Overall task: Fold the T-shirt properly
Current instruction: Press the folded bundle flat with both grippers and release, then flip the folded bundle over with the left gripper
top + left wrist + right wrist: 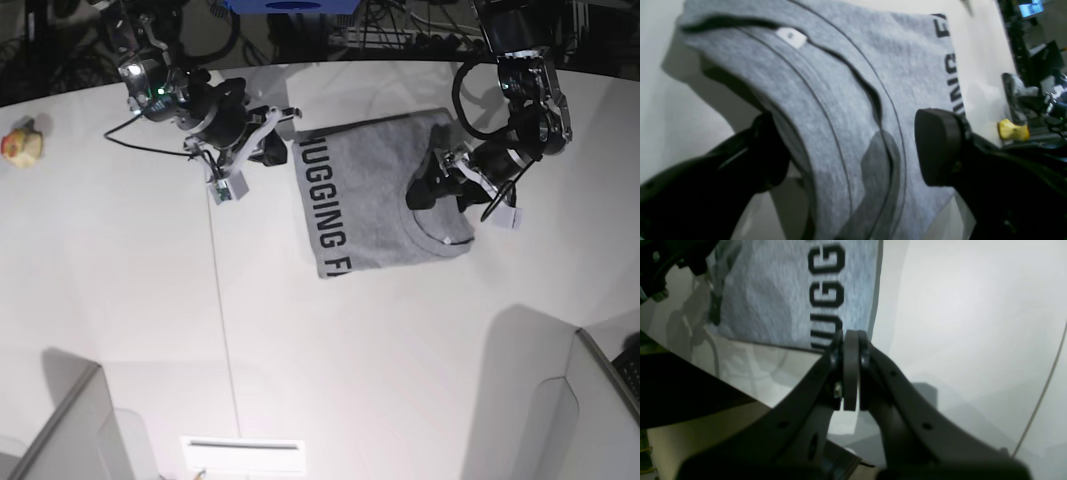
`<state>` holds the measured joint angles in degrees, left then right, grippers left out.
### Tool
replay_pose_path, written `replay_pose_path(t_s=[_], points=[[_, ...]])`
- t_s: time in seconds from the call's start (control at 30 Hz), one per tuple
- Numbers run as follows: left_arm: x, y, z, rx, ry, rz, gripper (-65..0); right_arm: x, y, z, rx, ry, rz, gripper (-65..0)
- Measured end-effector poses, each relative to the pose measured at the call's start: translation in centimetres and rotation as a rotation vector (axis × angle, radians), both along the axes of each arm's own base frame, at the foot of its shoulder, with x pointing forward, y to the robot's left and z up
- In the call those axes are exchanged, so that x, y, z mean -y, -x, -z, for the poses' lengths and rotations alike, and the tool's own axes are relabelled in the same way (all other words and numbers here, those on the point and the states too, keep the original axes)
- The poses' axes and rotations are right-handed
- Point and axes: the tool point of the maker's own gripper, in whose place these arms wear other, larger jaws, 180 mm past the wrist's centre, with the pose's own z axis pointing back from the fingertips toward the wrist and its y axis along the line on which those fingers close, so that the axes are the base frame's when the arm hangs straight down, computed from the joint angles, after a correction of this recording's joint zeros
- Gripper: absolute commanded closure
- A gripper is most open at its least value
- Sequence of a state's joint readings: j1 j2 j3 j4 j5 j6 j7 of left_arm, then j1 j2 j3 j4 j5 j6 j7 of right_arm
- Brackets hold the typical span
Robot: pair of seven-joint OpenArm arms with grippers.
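Grey cotton fills the gap between our left gripper's (853,150) spread fingers: the T-shirt (385,195), folded on the white table (300,340), lies under it, collar closest. Farther across, our right gripper (850,340) is clenched empty just beside the lettered edge.

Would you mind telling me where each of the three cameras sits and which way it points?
Left wrist: rides the left arm, looking along the open left pincer straddling the T-shirt collar; both fingers show.
Right wrist: rides the right arm, looking past the shut right pincer at the shirt's lettered edge and the white table.
Base: overhead, looking down on the table, shirt and both arms.
Shared: all three show the shirt's black lettering; the yellow object appears in base and left wrist.
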<state>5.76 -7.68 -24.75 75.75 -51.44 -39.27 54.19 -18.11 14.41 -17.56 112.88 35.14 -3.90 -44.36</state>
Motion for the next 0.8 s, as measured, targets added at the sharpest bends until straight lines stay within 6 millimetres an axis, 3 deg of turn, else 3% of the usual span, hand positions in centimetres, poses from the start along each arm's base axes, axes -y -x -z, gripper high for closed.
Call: replay_pose_path(t_s=[0.07, 0.13, 0.23, 0.33, 0.4, 0.53, 0.8], points=[[-0.1, -0.2, 0.3, -0.007, -0.036, 0.017, -47.4, 0.2, -0.2, -0.1, 0.000, -0.003, 0.010, 0.0], [0.2, -0.3, 0.8, -0.020, -0.075, 0.036, -34.9, 1.2, -0.6, -0.1, 0.000, -0.006, 0.052, 0.0], [2.0, 0.2, 1.5, -0.042, -0.079, 0.095, -14.5, 3.9, -1.1, 0.2, 0.002, 0.028, 0.131, 0.0], [3.3, 0.3, 2.1, -0.092, -0.063, 0.090, 0.0, 6.7, -1.4, 0.4, -0.003, 0.025, 0.260, 0.0], [3.5, 0.1, 2.1, -0.104, -0.072, 0.100, 0.0, 8.7, -0.7, 1.0, -0.041, 0.039, 0.333, 0.0], [4.2, -0.8, 2.0, -0.112, -0.164, 0.228, 0.0, 12.0, -1.0, 0.8, -0.023, 0.059, 0.446, 0.0], [7.5, -1.4, 1.6, -0.076, -0.337, 0.542, 0.0, 15.1, 0.3, 1.3, -0.048, 0.085, 0.549, 0.0]])
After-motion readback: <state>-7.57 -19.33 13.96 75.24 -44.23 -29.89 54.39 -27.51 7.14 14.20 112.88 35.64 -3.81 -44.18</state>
